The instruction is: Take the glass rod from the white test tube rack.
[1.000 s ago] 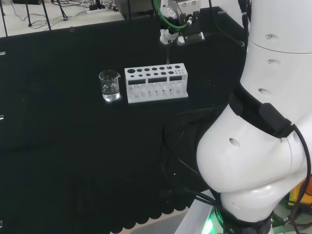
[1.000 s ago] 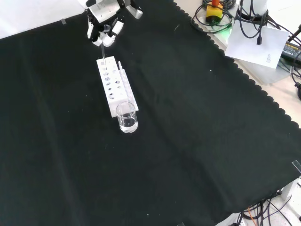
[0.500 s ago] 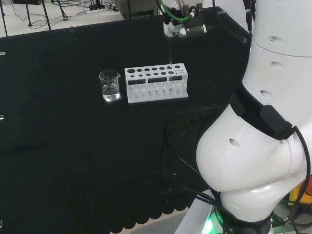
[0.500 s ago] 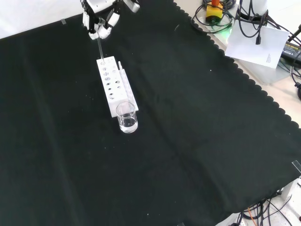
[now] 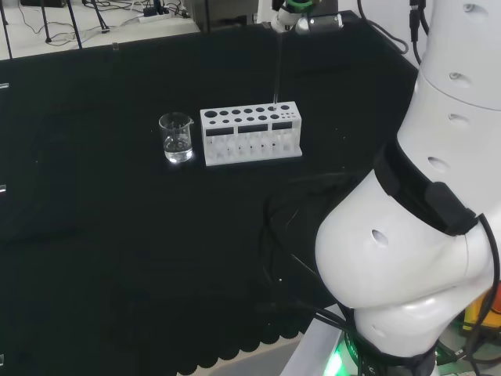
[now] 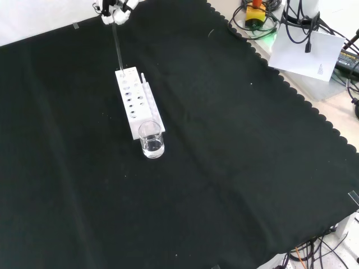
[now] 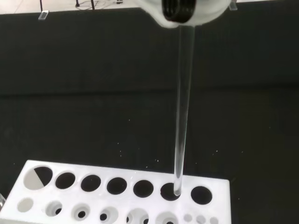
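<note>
The glass rod (image 7: pixel 183 107) hangs nearly upright with its lower tip just inside a hole of the back row near one end of the white test tube rack (image 6: pixel 136 103), its upper end pinched in the curled fingers of the hand (image 6: pixel 114 8) high above the rack. The rack lies on the black cloth (image 6: pixel 235 162) towards its far edge in the front view. A glass beaker (image 6: pixel 151 140) holding some clear liquid stands just beside the rack's other end.

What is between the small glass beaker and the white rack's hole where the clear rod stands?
In the head view, a row of empty holes in the white test tube rack.
</note>
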Motion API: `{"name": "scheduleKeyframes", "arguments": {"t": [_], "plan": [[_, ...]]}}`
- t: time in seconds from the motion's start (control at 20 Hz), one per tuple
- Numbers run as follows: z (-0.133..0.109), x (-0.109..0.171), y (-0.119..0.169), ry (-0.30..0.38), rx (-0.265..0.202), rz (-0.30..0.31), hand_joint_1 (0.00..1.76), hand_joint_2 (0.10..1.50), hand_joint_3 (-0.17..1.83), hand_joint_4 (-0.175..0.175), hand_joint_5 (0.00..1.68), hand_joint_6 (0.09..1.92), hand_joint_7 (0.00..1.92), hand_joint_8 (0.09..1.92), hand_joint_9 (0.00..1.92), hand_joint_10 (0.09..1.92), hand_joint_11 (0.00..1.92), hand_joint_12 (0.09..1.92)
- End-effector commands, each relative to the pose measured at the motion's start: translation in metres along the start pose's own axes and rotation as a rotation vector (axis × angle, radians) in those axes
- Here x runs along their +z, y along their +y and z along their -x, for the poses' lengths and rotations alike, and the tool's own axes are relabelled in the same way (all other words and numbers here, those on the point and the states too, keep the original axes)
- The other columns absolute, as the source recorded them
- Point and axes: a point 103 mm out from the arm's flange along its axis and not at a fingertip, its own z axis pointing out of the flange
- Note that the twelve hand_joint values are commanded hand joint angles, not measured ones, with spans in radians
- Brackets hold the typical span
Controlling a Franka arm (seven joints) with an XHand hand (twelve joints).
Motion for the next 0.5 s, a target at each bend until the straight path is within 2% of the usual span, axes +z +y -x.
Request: {"name": "scheduleKeyframes", "arguments": {"t": [0.05,0.5], "plan": [[-0.024,-0.049,-0.024,0.113,-0.062,0.161,1.31,0.91,0.27,-0.175,1.26,0.25,1.12,1.13,1.56,0.90,1.61,0.64],[-0.037,-0.068,-0.025,0.104,-0.079,0.187,1.31,0.87,0.33,-0.175,1.28,0.22,1.15,1.09,1.57,0.88,1.62,0.63]]}}
